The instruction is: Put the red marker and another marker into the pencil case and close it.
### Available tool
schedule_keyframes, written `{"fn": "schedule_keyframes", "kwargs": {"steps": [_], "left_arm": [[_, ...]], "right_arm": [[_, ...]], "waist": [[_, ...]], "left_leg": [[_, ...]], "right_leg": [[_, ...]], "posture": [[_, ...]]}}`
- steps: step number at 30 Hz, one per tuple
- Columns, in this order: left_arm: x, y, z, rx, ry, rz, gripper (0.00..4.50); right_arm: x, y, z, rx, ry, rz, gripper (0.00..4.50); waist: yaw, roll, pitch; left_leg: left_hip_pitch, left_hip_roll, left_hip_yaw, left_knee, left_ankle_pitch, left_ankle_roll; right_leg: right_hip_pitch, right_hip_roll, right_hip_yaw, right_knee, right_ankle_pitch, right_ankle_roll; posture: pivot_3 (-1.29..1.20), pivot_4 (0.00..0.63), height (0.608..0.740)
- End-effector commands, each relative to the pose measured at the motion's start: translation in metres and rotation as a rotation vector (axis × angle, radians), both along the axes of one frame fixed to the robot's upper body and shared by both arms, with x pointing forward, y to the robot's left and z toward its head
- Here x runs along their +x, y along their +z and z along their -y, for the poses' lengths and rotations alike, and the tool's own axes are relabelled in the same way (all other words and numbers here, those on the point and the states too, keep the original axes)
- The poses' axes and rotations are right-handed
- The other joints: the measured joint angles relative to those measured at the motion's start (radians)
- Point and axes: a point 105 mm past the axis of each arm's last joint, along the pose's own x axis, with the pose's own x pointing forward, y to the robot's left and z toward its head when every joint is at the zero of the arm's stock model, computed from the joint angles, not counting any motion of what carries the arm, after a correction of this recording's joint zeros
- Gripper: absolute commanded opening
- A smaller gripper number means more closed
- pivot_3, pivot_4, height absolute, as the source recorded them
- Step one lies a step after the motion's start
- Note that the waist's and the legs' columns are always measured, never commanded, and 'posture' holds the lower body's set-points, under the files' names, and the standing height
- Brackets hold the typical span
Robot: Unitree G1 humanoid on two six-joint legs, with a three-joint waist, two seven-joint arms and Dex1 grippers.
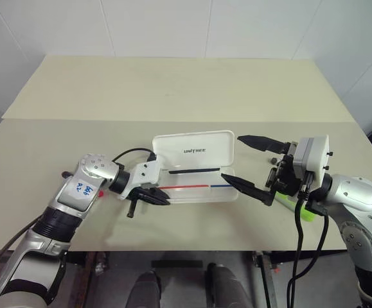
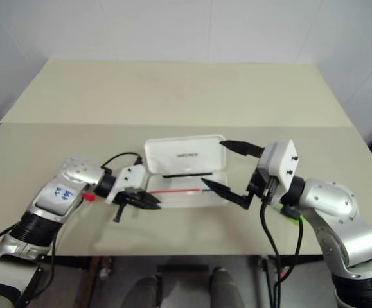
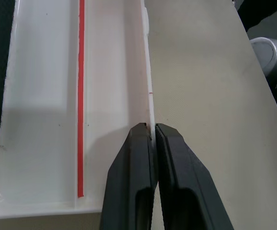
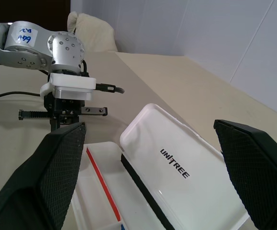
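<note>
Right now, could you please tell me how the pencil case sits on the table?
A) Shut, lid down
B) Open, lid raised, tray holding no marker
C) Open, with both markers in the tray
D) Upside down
B: the pencil case has its UNITREE lid raised, and its tray shows just its red and blue stripes.

This looks like a robot test room or lab rather than a home. Two plain pale benches (image 1: 173,90) are pushed together end to end, with bare white walls (image 1: 173,25) right behind the far one. On the near bench lies a white pencil case (image 1: 195,167) printed "UNITREE". Beside it, black cables (image 1: 298,244) trail off the bench's near edge.
</note>
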Motion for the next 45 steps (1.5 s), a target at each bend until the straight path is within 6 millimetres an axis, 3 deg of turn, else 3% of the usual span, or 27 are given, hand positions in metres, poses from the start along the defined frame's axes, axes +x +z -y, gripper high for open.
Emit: {"fn": "schedule_keyframes", "kwargs": {"steps": [1, 4, 13, 16, 20, 24, 27, 31, 36, 39, 45], "left_arm": [[-0.002, 0.012, 0.012, -0.035, -0.037, 0.031, 1.43], [-0.004, 0.018, 0.017, -0.067, -0.050, 0.030, 2.42], [-0.022, 0.048, 0.020, -0.233, -0.040, -0.035, 2.42], [-0.031, 0.057, 0.016, -0.293, -0.023, -0.038, 3.00], [-0.029, 0.065, 0.009, -0.354, 0.073, -0.018, 4.35], [-0.007, 0.077, -0.022, -0.522, 0.443, 0.127, 4.46], [-0.004, 0.074, -0.039, -0.559, 0.683, 0.225, 4.46], [-0.011, 0.068, -0.043, -0.516, 0.822, 0.354, 4.46], [-0.015, 0.068, -0.072, -0.587, 1.266, 0.450, 4.46], [-0.029, 0.055, -0.085, -0.564, 1.488, 0.429, 4.46], [-0.043, 0.032, -0.100, -0.498, 1.735, 0.344, 4.46]], "right_arm": [[-0.005, 0.011, -0.001, 0.013, 0.006, 0.047, 4.50], [-0.005, 0.011, -0.002, 0.014, 0.009, 0.047, 4.50], [0.000, 0.009, -0.006, 0.024, 0.040, 0.039, 4.50], [0.001, 0.008, -0.008, 0.027, 0.055, 0.036, 4.50], [0.002, 0.007, -0.010, 0.029, 0.070, 0.031, 4.50], [0.005, 0.005, -0.012, 0.029, 0.105, 0.017, 4.50], [0.008, 0.004, -0.013, 0.030, 0.127, 0.013, 4.50], [0.012, 0.003, -0.015, 0.033, 0.146, 0.009, 4.50], [0.016, 0.003, -0.022, 0.035, 0.202, 0.001, 4.50], [0.017, 0.003, -0.024, 0.030, 0.221, -0.003, 4.50], [0.018, 0.005, -0.022, 0.018, 0.237, -0.009, 4.50]], "waist": [[0.001, 0.000, 0.000], [0.001, 0.000, 0.000], [-0.001, 0.000, 0.000], [-0.003, 0.000, 0.000], [-0.001, 0.000, 0.000], [-0.005, 0.000, 0.000], [-0.005, 0.000, 0.000], [0.002, 0.000, 0.000], [0.002, -0.001, 0.000], [-0.002, -0.001, 0.000], [0.001, -0.001, 0.000]], "left_leg": [[0.000, 0.000, 0.000, 0.000, 0.000, 0.000], [0.000, 0.000, 0.000, 0.000, 0.000, 0.000], [0.000, 0.000, 0.000, 0.000, 0.000, 0.000], [0.000, 0.000, 0.000, 0.000, 0.000, 0.000], [0.000, 0.000, 0.000, 0.000, 0.000, 0.000], [0.001, 0.000, 0.000, 0.000, 0.000, 0.000], [0.001, 0.000, -0.001, 0.000, 0.000, 0.000], [0.001, 0.000, -0.001, 0.000, 0.000, 0.000], [0.001, -0.001, -0.001, 0.002, 0.000, -0.001], [0.002, -0.001, -0.001, 0.002, 0.000, -0.001], [0.002, -0.001, -0.002, 0.003, 0.000, -0.001]], "right_leg": [[0.000, 0.000, 0.000, 0.000, 0.000, 0.000], [0.000, 0.000, 0.000, 0.000, 0.000, 0.000], [0.000, 0.000, 0.000, 0.000, 0.001, 0.002], [0.000, 0.000, 0.000, 0.000, 0.001, 0.002], [0.000, 0.000, 0.000, 0.000, 0.001, 0.002], [0.001, 0.000, 0.000, 0.000, 0.001, 0.002], [0.001, 0.000, -0.001, 0.001, 0.003, 0.006], [0.001, 0.000, -0.001, 0.001, 0.004, 0.008], [0.003, -0.001, -0.001, -0.001, 0.005, 0.006], [0.003, -0.001, -0.001, 0.000, 0.005, 0.007], [0.003, -0.001, -0.001, -0.001, 0.002, 0.001]], "posture": [[0.00, 0.150, 0.740], [0.00, 0.150, 0.740], [0.00, 0.150, 0.740], [0.00, 0.150, 0.740], [0.00, 0.150, 0.740], [0.00, 0.150, 0.740], [0.00, 0.150, 0.740], [0.00, 0.150, 0.740], [0.00, 0.150, 0.740], [0.00, 0.150, 0.740], [0.00, 0.150, 0.740]]}}
